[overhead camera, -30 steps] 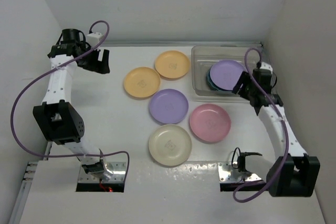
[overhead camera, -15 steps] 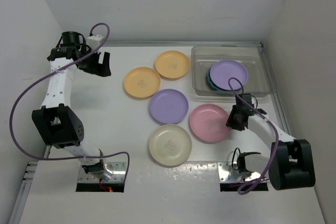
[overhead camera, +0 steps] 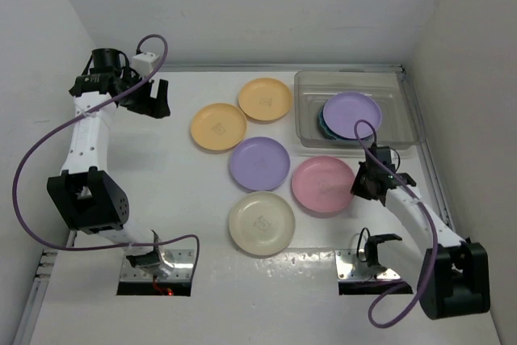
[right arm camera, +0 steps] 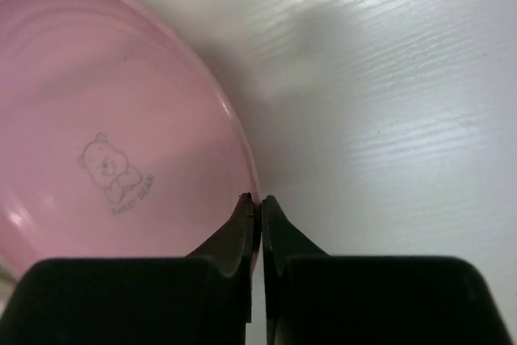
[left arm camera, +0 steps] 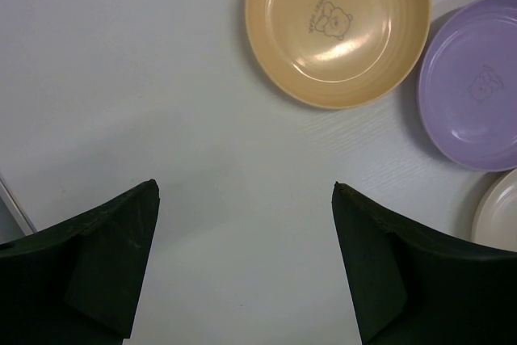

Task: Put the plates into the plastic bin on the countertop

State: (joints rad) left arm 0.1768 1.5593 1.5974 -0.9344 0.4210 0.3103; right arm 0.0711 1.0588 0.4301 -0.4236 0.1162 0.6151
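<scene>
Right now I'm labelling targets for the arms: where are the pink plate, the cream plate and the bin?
pink plate (overhead camera: 321,187), top view, its centre.
cream plate (overhead camera: 261,223), top view, its centre.
bin (overhead camera: 347,76), top view, its far wall.

Two yellow-orange round plastic plates (overhead camera: 218,126) (overhead camera: 265,99), one lilac plate (overhead camera: 258,162), one pink plate (overhead camera: 321,186) and one cream plate (overhead camera: 261,222) are seen flat on the white countertop (overhead camera: 186,191); another lilac plate (overhead camera: 351,114) is stacked atop a dark teal plate (overhead camera: 323,128) in the clear rectangular plastic bin (overhead camera: 389,86).
</scene>
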